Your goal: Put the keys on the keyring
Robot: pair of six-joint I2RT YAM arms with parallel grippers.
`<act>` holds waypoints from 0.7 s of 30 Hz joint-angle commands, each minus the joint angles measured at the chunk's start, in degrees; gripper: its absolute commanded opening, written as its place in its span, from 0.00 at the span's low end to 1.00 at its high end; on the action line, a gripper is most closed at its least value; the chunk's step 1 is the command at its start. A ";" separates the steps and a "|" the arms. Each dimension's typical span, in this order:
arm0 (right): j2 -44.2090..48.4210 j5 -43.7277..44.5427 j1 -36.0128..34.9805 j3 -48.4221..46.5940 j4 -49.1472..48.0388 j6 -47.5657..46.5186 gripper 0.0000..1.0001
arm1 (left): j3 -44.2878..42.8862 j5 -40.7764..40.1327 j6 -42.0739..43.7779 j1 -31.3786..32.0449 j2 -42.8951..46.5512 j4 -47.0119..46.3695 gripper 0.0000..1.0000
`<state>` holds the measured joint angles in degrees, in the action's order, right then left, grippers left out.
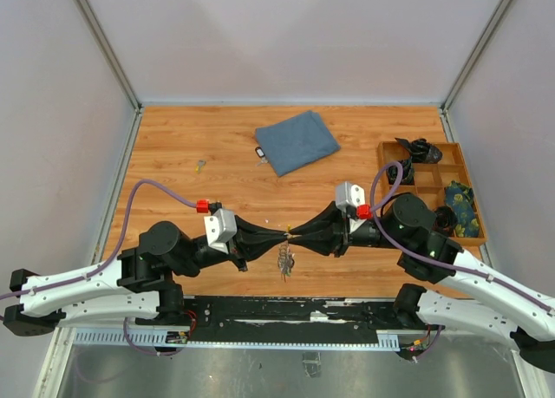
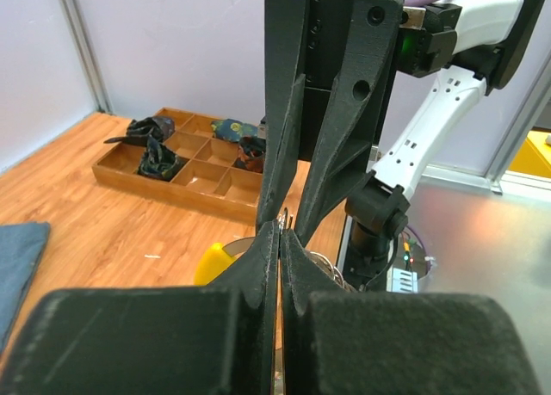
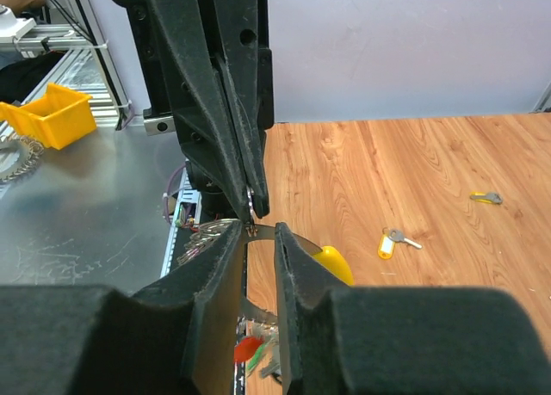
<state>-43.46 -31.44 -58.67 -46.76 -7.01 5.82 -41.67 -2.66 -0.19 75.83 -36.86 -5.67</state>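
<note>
Tip to tip over the bench's (image 1: 217, 146) near edge, the left gripper (image 1: 279, 234) has its jaws pinched on the keyring (image 3: 261, 228), the keys (image 1: 286, 263) dangling below. The right gripper's (image 1: 297, 234) jaws are narrow, and I cannot tell whether they grip.

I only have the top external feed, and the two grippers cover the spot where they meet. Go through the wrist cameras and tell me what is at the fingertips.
Observer: In the left wrist view, the left gripper has its jaws pressed together on a thin metal sliver, apparently part of the keyring.
Operator: Now the right one.
Observer: In the right wrist view, the right gripper has its jaws slightly apart. Thin grey metal crosses the gap, but I cannot tell whether they grip it.
Operator: Give me the tag colours on the keys hanging there.
Observer: A yellow tag and a red tag hang below the fingertips.
</note>
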 commanded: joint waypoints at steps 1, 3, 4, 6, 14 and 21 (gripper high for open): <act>0.46 -2.19 0.49 -1.68 -1.50 0.15 0.20 | -2.28 1.07 0.31 -0.07 0.12 -3.54 0.00; 0.47 -2.36 0.46 -1.58 -1.73 0.28 0.18 | -2.28 1.23 0.27 -0.06 0.05 -3.56 0.00; 0.48 -2.50 0.49 -1.58 -1.82 0.39 0.18 | -2.28 1.33 0.20 -0.07 0.04 -3.55 0.00; 0.40 -2.64 0.49 -1.58 -1.95 0.48 0.16 | -2.28 1.42 0.19 -0.07 0.04 -3.53 0.01; 0.63 -2.02 0.49 -1.40 -2.46 0.69 0.12 | -2.45 3.33 0.12 -0.07 -0.29 -3.62 0.01; 2.09 -1.26 0.49 -1.78 -1.60 -0.70 0.00 | -2.62 6.78 -0.75 -0.07 -0.84 -3.60 0.00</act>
<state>-42.65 -33.12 -58.59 -46.76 -7.03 6.09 -42.06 0.01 -0.23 75.81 -37.43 -6.20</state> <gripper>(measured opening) 0.019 0.009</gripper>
